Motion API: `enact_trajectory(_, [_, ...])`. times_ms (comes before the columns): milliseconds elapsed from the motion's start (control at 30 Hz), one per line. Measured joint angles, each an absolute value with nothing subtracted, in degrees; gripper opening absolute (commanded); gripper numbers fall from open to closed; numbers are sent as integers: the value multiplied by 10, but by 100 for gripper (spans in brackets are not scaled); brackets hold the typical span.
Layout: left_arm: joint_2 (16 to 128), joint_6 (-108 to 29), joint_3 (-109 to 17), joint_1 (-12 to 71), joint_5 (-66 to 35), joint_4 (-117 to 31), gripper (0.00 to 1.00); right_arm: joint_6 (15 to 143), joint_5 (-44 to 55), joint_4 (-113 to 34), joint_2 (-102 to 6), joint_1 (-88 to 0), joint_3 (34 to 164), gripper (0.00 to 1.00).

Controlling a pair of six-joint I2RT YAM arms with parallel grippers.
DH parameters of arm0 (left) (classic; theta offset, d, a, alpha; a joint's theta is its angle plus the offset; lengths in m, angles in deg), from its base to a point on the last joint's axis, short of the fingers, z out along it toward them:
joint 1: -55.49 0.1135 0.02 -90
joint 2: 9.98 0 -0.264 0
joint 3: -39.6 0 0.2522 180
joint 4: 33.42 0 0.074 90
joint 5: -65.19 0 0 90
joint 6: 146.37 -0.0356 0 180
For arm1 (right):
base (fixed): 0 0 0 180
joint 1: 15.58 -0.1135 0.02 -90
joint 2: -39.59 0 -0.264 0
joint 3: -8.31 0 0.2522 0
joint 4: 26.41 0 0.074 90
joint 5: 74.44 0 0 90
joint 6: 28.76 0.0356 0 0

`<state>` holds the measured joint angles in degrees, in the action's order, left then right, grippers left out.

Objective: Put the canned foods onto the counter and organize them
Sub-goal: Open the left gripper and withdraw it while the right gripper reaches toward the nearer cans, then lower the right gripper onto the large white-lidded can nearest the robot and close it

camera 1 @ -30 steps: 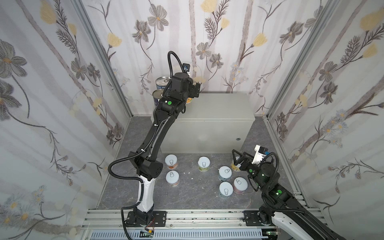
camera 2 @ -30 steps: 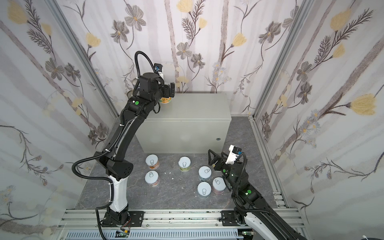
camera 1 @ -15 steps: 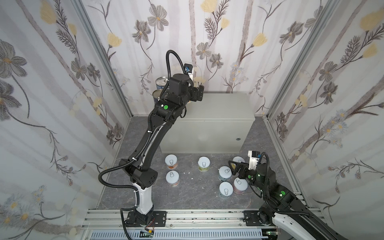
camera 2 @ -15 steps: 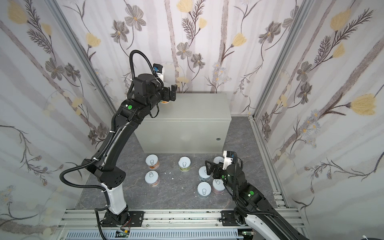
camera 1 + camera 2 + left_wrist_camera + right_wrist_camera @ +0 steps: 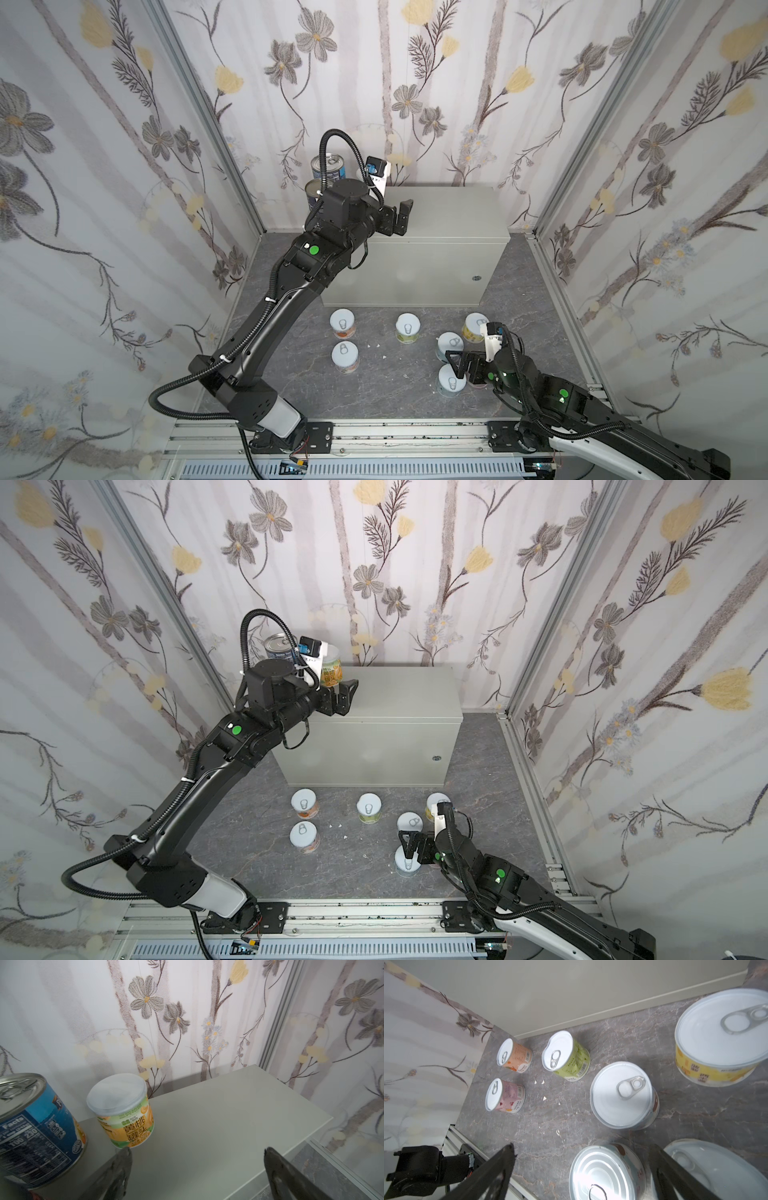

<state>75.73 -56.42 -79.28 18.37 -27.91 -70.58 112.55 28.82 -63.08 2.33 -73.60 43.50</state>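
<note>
The counter point(image 5: 440, 216) is a grey cabinet at the back. On its far left corner stand two dark-blue cans point(image 5: 328, 165) and a short peach-labelled can point(image 5: 332, 674), also seen in the left wrist view as a blue can point(image 5: 39, 1126) and a peach can point(image 5: 124, 1113). My left gripper point(image 5: 400, 217) hovers open and empty above the counter top point(image 5: 207, 1118), just right of the peach can. Several white-lidded cans stand on the floor. My right gripper point(image 5: 455, 365) is open above the front can point(image 5: 606, 1172), not touching it.
Floor cans: orange point(image 5: 515, 1055), pink point(image 5: 505, 1095), green point(image 5: 566, 1055), a white-lidded one point(image 5: 623, 1095), yellow point(image 5: 720, 1036), and one point(image 5: 716, 1167) just outside my right finger. White crumbs point(image 5: 544, 1098) lie on the dark marbled floor point(image 5: 395, 390). Flowered walls close three sides.
My left gripper has drawn back from the peach can toward the counter's front. My right gripper has moved toward the front rail and down over the front can.
</note>
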Motion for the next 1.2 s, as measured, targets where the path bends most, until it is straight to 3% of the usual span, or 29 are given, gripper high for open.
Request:
enact_trajectory(200, [638, -546, -630, 180, -197, -648, 100, 1162, 335, -681, -18, -819, 449, 100])
enact_trajectory(500, [539, -544, -507, 179, -154, -635, 100, 1138, 357, -682, -96, -884, 465, 100])
enact_trajectory(833, [498, -545, -442, 179, -157, -646, 100, 1132, 357, -651, -143, -903, 454, 100])
enact_trajectory(1200, [497, -544, -426, 179, -177, -656, 100, 1071, 347, -583, -262, -928, 472, 99])
